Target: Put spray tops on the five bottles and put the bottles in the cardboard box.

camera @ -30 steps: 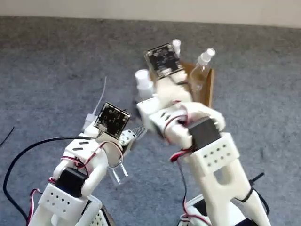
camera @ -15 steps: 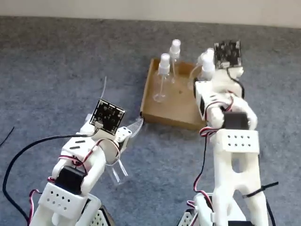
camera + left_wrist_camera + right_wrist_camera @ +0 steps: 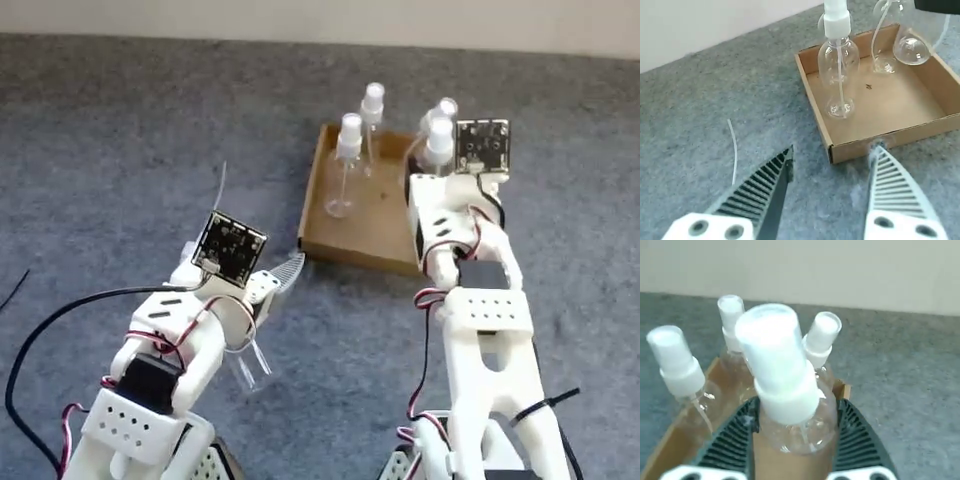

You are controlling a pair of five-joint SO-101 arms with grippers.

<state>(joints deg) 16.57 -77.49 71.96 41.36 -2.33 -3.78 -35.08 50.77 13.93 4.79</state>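
Grey carpet (image 3: 120, 130) is spread under everything, and at the far left the thin clear tube of a spray top is seen lying on it, well apart from the box. Next along, the left gripper (image 3: 834, 149) is held low over the carpet, its ribbed fingers spread wide with nothing between them. It is pointed at the near wall of the shallow brown cardboard box (image 3: 316, 205) and is kept free, it may be judged, for the next pick. Inside the box, three clear plastic bottles with white spray tops (image 3: 347, 165) are stood upright. At the right, the right gripper (image 3: 795, 412) is clamped round the body of a fourth clear capped bottle (image 3: 790, 390), which is kept upright over the box's right part. Whether its base is touching the floor cannot be told. Lowering and release is judged to be the step in hand.
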